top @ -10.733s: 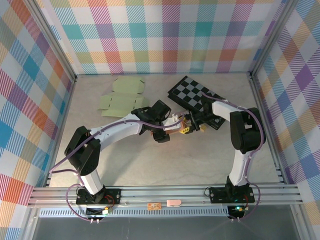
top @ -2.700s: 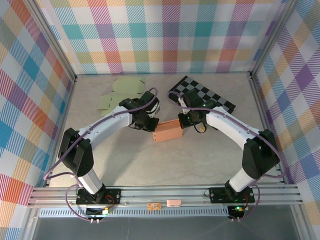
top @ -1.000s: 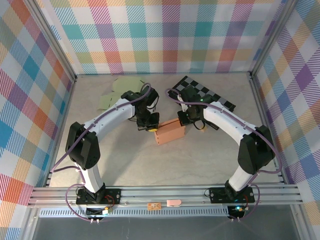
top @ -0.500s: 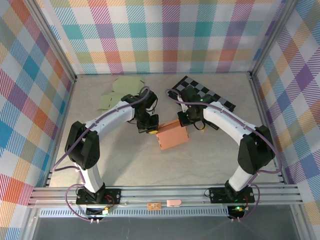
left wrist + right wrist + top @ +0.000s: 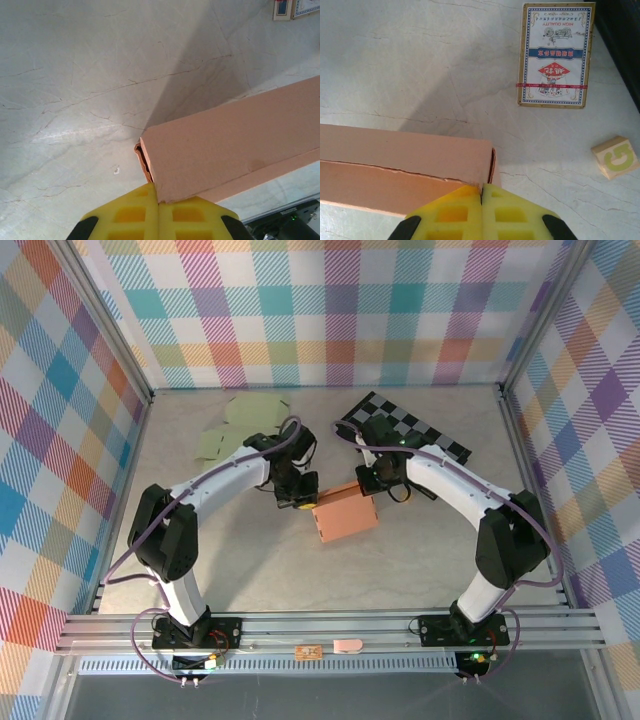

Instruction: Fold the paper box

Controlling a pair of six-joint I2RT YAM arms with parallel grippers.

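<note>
The paper box (image 5: 345,516) is a salmon cardboard box, folded into shape, lying mid-table between the two arms. My left gripper (image 5: 298,502) is at its left end and is shut. In the left wrist view the yellow fingertips (image 5: 159,202) meet right at a corner of the box (image 5: 235,145), with nothing between them. My right gripper (image 5: 368,483) is at the far right end and is shut too. In the right wrist view its tips (image 5: 481,192) touch the top corner of the box (image 5: 405,150), beside the end flap's slit.
Flat pale green paper cutouts (image 5: 245,425) lie at the back left. A black-and-white checkered board (image 5: 405,430) lies at the back right. Just beyond the box's right end are a pack of playing cards (image 5: 554,55) and a small wooden block (image 5: 616,157).
The box has slid a little toward the near edge and turned slightly, showing more of its top face. Both shut grippers stayed against its ends.
</note>
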